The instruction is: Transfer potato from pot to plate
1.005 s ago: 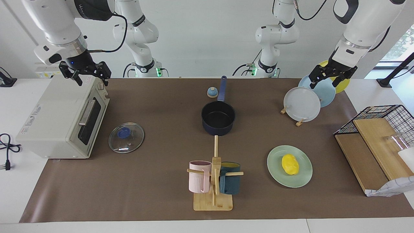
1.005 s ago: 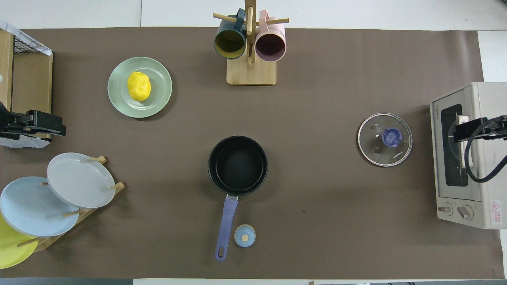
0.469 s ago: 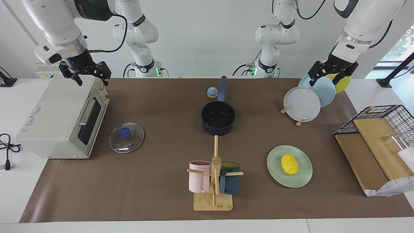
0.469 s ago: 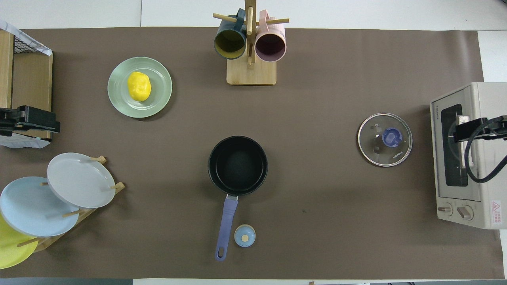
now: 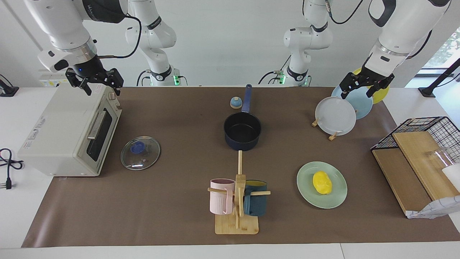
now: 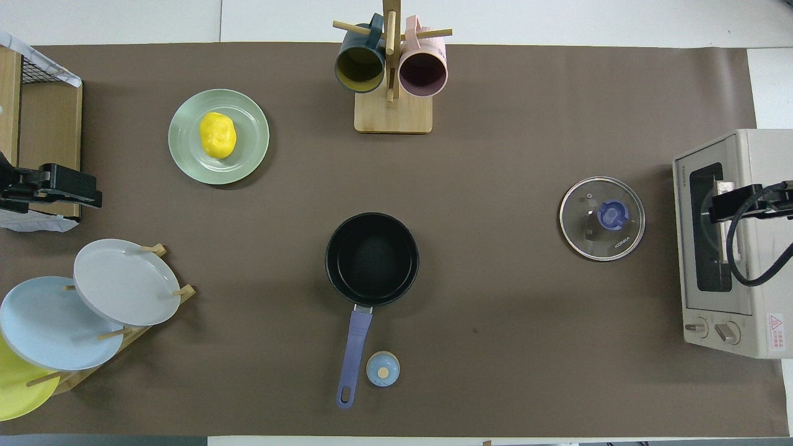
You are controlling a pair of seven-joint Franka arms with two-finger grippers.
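The yellow potato (image 5: pixel 322 182) (image 6: pixel 217 134) lies on the mint-green plate (image 5: pixel 305 189) (image 6: pixel 249 155), which sits toward the left arm's end of the table, farther from the robots than the pot. The navy pot (image 5: pixel 242 131) (image 6: pixel 372 259) stands mid-table with a bare black inside, its blue handle pointing toward the robots. My left gripper (image 5: pixel 357 93) (image 6: pixel 68 189) hangs open and holds nothing, up in the air over the plate rack. My right gripper (image 5: pixel 99 84) (image 6: pixel 740 204) waits open over the toaster oven.
A plate rack (image 5: pixel 336 115) holds grey-white, light blue and yellow plates. A glass lid (image 5: pixel 140 153) lies beside the toaster oven (image 5: pixel 68 133). A mug tree (image 5: pixel 237 201) stands farthest from the robots. A small blue bell (image 5: pixel 235 103) sits by the pot handle. A wire basket (image 5: pixel 417 158) stands at the left arm's end.
My left gripper has stayed almost in place over the plate rack. The potato, plate, pot and right arm have not moved.
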